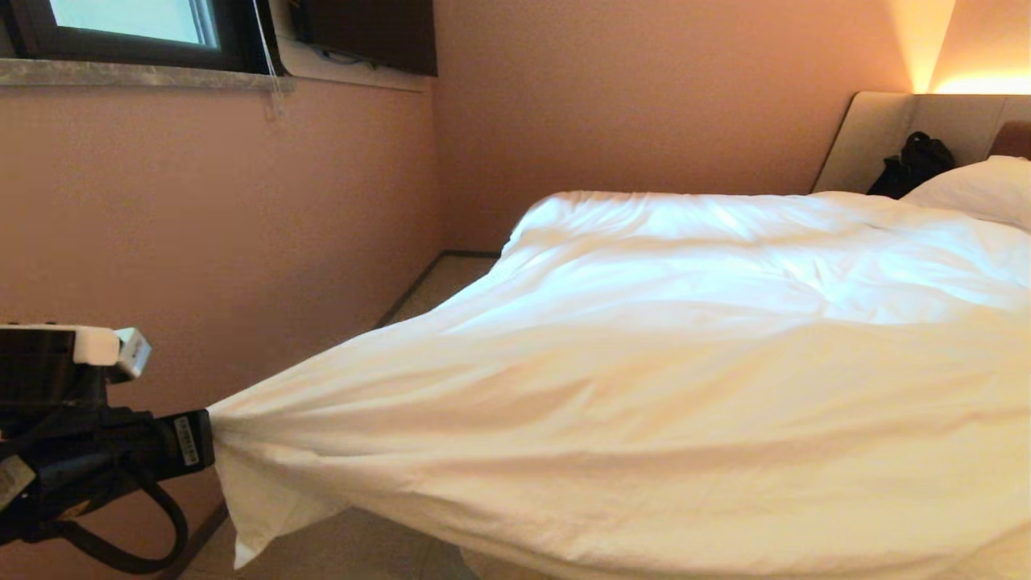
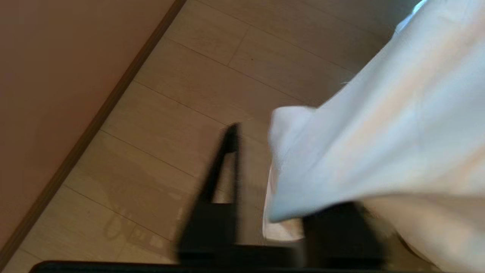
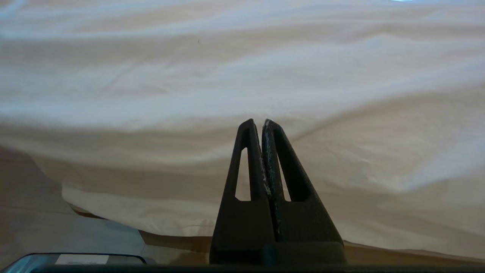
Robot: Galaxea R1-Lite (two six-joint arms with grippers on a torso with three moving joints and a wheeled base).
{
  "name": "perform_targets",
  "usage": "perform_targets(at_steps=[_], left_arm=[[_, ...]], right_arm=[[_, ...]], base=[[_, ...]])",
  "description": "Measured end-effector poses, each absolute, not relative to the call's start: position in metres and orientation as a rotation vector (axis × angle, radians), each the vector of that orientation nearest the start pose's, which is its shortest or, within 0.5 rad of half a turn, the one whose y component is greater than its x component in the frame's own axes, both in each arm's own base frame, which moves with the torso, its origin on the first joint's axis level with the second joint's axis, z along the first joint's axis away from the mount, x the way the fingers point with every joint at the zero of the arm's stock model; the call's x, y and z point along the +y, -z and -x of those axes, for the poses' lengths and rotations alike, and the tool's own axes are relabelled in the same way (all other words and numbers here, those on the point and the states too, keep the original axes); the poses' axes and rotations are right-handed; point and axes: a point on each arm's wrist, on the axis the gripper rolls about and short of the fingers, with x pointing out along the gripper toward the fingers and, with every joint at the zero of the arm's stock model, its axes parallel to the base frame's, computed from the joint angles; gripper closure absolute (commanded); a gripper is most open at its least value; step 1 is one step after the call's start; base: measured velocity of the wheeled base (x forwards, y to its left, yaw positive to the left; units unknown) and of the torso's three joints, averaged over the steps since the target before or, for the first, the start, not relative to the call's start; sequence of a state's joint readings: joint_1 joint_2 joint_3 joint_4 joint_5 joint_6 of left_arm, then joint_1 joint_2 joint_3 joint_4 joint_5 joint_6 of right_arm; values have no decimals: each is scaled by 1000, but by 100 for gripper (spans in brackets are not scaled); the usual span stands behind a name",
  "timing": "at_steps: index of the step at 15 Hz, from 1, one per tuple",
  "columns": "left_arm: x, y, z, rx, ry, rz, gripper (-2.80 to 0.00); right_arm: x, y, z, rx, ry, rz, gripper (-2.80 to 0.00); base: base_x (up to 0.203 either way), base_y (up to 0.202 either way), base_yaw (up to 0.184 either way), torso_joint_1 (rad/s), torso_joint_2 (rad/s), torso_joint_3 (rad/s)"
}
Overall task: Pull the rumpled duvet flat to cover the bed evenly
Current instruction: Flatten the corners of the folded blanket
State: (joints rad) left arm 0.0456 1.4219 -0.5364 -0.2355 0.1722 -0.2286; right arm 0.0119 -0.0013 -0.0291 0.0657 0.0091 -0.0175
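Observation:
The white duvet (image 1: 693, 354) lies spread over the bed (image 1: 878, 137), with long creases. Its near left corner (image 1: 242, 451) is drawn out past the bed edge, above the floor, to my left gripper (image 1: 201, 439). In the left wrist view that gripper (image 2: 269, 132) is open: one black finger (image 2: 227, 151) stands clear of the cloth, and the duvet corner (image 2: 341, 159) drapes over the other and hides it. My right gripper (image 3: 257, 123) is shut on nothing and points at the duvet's hanging side (image 3: 242, 76). It is outside the head view.
A pink wall (image 1: 242, 242) with a skirting board runs close along the left, with a strip of pale floor (image 2: 212, 76) between it and the bed. A white pillow (image 1: 979, 189) and a black bag (image 1: 914, 165) lie at the headboard. A window (image 1: 129, 24) is high on the left.

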Motion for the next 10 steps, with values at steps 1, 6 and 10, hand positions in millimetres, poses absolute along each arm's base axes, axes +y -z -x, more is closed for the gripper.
perform_targets(at_steps=[1, 6, 10], left_arm=[[13, -148, -204, 622, -264, 181, -280], [9, -152, -185, 611, -124, 175, -280], [8, -157, -180, 581, -118, 176, -280]], right_arm=[[0, -77, 25, 35, -21, 17, 0], [0, -77, 25, 36, -21, 17, 0], [0, -77, 25, 35, -21, 18, 0]], base=[[0, 0, 0, 0, 0, 0], [0, 0, 0, 0, 0, 0], [0, 0, 0, 0, 0, 0]])
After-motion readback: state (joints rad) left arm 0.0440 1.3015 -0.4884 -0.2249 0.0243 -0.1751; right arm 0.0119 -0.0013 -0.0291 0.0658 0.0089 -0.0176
